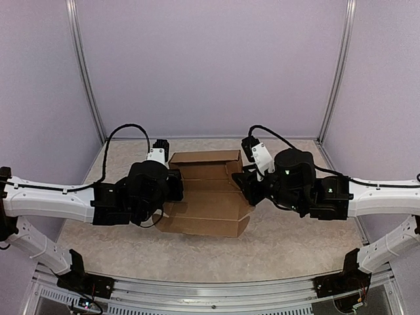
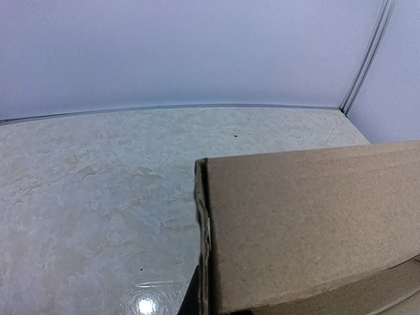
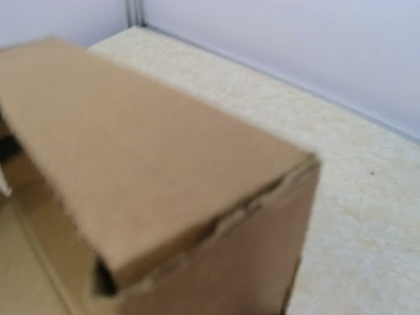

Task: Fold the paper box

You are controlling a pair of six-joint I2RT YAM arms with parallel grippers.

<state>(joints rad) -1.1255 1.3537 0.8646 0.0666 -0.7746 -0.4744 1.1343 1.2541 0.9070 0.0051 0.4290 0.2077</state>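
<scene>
The paper box (image 1: 207, 203) is plain brown cardboard, partly folded, with its back wall raised, and is held up above mid-table between both arms. My left gripper (image 1: 176, 187) is at the box's left side. In the left wrist view the box's wall (image 2: 308, 223) stands broadly face-on at the right, and one dark finger (image 2: 190, 298) presses against its outer face; the other finger is hidden behind the cardboard. My right gripper (image 1: 241, 180) is at the box's right side. The right wrist view is blurred and filled by a folded box corner (image 3: 131, 151); its fingers are hidden.
The speckled beige table (image 1: 289, 243) is enclosed by pale lilac walls with metal corner posts (image 1: 85, 79). Black cables loop behind both wrists (image 1: 128, 128). The arm bases sit on a rail at the near edge (image 1: 210, 292).
</scene>
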